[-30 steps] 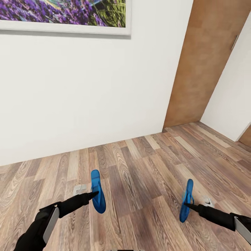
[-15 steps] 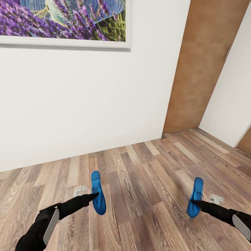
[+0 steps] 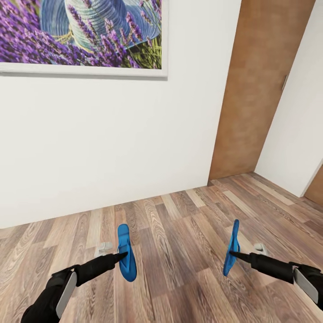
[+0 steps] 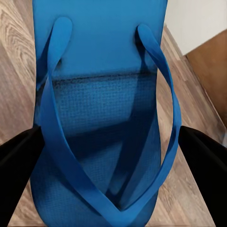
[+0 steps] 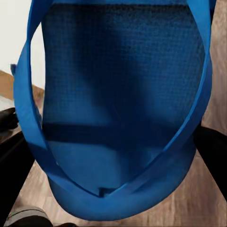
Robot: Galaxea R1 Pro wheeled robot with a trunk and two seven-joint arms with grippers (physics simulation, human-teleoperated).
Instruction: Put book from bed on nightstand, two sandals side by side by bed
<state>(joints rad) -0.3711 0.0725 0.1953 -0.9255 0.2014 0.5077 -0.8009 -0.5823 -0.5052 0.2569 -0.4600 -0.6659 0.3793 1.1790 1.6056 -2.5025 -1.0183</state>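
I hold one bright blue sandal in each hand above the wood-plank floor. My left gripper [image 3: 122, 256] is shut on the left sandal [image 3: 125, 252], which hangs nearly flat with its strap side up. My right gripper [image 3: 233, 255] is shut on the right sandal [image 3: 232, 247], which stands on edge and looks thin in the head view. In the left wrist view the left sandal [image 4: 101, 118] shows its toe straps between my dark fingers [image 4: 16, 165]. The right wrist view has the right sandal [image 5: 120, 109] close up between dark fingers [image 5: 213, 146]. The book, bed and nightstands are out of view.
A white wall [image 3: 112, 143] stands straight ahead with the purple flower picture [image 3: 80, 33] high on it. A brown door [image 3: 258, 85] is at the right beside another white wall. Wood-plank floor [image 3: 179, 224] stretches between me and the walls.
The head view has tilted upward, showing more of the picture. My right gripper has moved left and turned its sandal onto its edge. The left gripper and its sandal kept their place.
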